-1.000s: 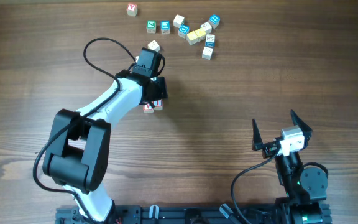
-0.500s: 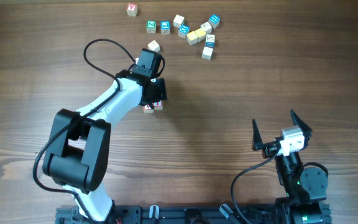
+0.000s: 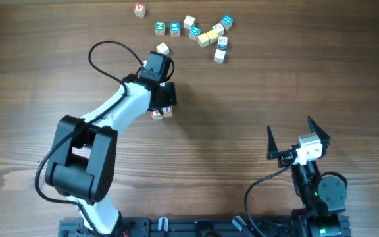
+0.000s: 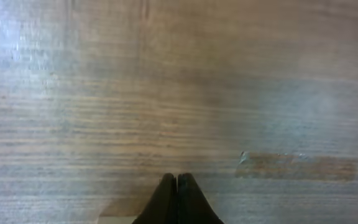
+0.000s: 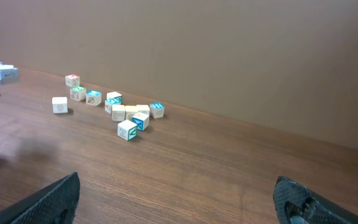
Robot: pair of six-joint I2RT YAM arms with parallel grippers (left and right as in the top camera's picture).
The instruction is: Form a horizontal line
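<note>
our left gripper (image 4: 177, 182), jaws together, probably nudges two small red-lettered wooden cubes (image 3: 158, 114) beside them into line; right gripper (image 3: 289, 125) gapes apart.

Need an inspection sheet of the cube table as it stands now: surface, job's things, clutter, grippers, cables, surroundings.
Surface: wooden table, bare grain; a brownish streak shows in the left wrist view.
Job's things: two red-lettered cubes side by side at the left arm's wrist; third red-lettered cube alone at the far edge; plain cube apart; pale ones in a loose cluster; no row yet.
Clutter: green-lettered cube and blue-lettered cubes mixed in.
Grippers: left gripper shut, nothing between its tips; right gripper open, empty.
Cables: black cable loops off the left arm; second cable by the right base.
Surroundings: plain brown wall.
</note>
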